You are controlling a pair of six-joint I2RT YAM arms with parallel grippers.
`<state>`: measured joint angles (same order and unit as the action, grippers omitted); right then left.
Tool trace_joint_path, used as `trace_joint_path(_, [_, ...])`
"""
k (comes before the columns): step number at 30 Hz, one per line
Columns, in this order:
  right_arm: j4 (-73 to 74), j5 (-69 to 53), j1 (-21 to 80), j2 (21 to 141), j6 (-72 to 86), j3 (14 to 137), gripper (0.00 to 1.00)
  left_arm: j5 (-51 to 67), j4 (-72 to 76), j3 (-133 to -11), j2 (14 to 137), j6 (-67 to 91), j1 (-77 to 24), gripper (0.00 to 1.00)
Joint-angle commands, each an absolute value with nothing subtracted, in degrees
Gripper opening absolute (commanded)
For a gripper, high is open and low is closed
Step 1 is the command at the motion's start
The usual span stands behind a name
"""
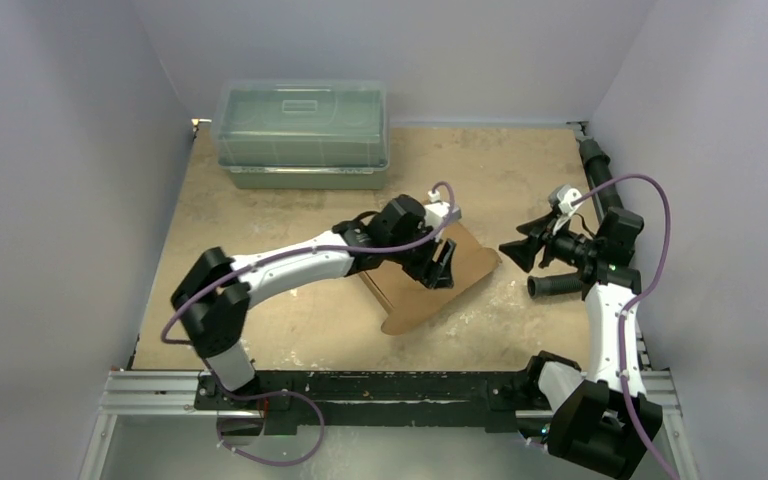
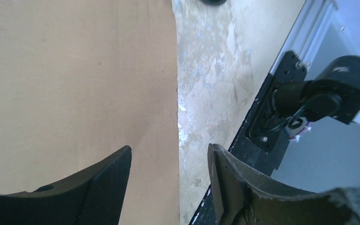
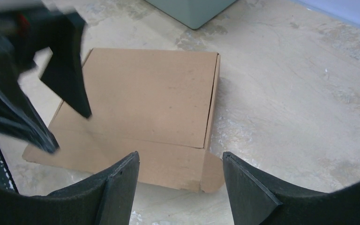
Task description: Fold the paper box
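Observation:
The paper box (image 1: 415,300) lies flat and closed-looking on the table, brown cardboard with a rounded flap sticking out at one corner (image 3: 213,171). My left gripper (image 1: 443,265) hovers over its top with jaws open; in the left wrist view the box's top (image 2: 75,84) fills the left side, and its straight edge runs between the two fingers of the left gripper (image 2: 168,159), neither of them touching it. My right gripper (image 1: 515,252) is open to the right of the box, apart from it. In the right wrist view the box (image 3: 154,108) sits just beyond the right gripper (image 3: 180,161).
A clear greenish lidded bin (image 1: 303,135) stands at the back of the table (image 1: 520,170). White walls close in on the left, back and right. The metal rail with the arm bases (image 1: 380,385) runs along the near edge. The right arm's base (image 2: 318,93) shows in the left wrist view.

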<state>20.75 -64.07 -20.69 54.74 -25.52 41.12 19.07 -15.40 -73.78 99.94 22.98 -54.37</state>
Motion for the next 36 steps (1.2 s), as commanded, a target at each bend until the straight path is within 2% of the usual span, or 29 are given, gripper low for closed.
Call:
trace_joint_path(1, [26.0,-66.1,-21.1,54.6,-33.8,42.7,0.68,15.6,-8.1,-68.5,87.0,24.4,-50.7,0.59])
trace_joint_path(6, [34.9,-70.4,-19.7,55.4,-50.0,41.9,0.69,6.0,-6.2,-55.0,74.6,23.7,-43.3,0.60])
trace_joint_path(10, [53.3,-68.7,-12.9,56.9,-85.1,42.8,0.87,7.0,-1.3,-41.2,65.7,29.8,-35.3,0.70])
trace_joint_path(12, [60.5,-67.5,-10.4,57.4,-102.3,41.8,0.98,9.1,4.5,-35.8,62.7,34.7,-33.2,0.78])
trace_joint_path(14, [62.7,-67.1,-8.5,58.6,-111.0,41.1,0.99,9.3,7.3,-32.3,61.1,38.6,-32.3,0.83])
trace_joint_path(20, [57.5,-63.2,-0.7,62.1,-110.3,40.5,0.99,9.2,7.1,-32.1,63.1,36.8,-30.7,0.92])
trace_joint_path(25, [45.5,-58.5,4.1,60.6,-101.6,38.7,0.98,11.0,7.4,-35.1,68.9,32.1,-26.7,0.92])
trace_joint_path(30, [42.6,-59.2,5.8,61.9,-97.9,39.0,0.94,16.0,16.3,-32.9,72.1,36.7,-24.0,0.91])
trace_joint_path(33, [40.0,-65.0,5.7,61.8,-78.3,42.0,0.93,16.5,18.4,-33.4,72.2,35.2,-23.8,0.90])
trace_joint_path(36, [36.9,-66.9,4.2,62.7,-57.7,47.1,0.88,15.3,19.1,-35.1,72.7,30.8,-23.8,0.90])
